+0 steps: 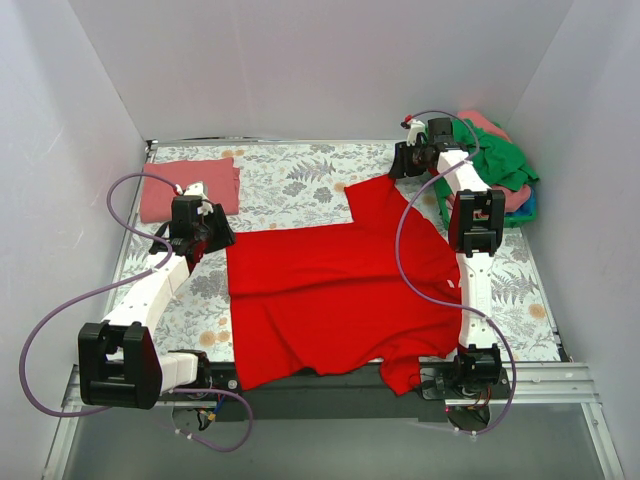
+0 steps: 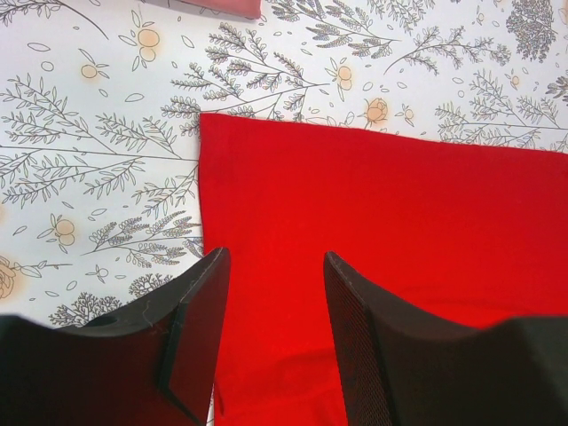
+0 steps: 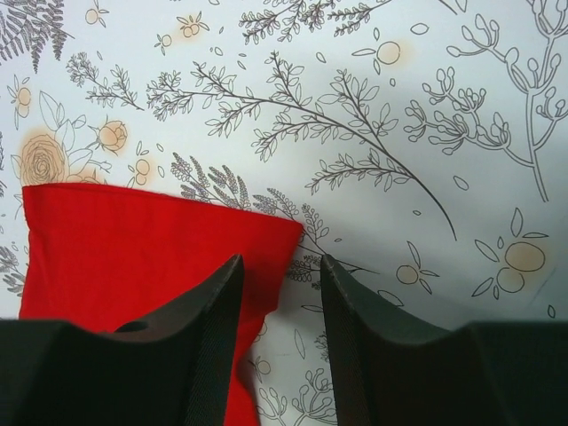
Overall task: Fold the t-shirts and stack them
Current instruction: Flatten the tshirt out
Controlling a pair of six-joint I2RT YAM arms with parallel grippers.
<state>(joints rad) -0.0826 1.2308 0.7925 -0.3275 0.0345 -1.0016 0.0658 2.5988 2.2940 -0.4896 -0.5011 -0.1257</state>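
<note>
red t-shirt [image 1: 340, 290] — creased, rumpled, spread | tablecloth [image 1: 290, 180] — floral print

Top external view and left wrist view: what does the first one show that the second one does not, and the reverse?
Only the top external view shows the whole red t-shirt spread out, the pile of t-shirts in the far right corner, and the right pincer at the red sleeve. Only the left wrist view shows, close up, the left pincer with its fingers apart over an edge of the red cloth. Both show red cloth, the floral tablecloth and the salmon-pink t-shirt, only a sliver of it in the wrist view.
</note>
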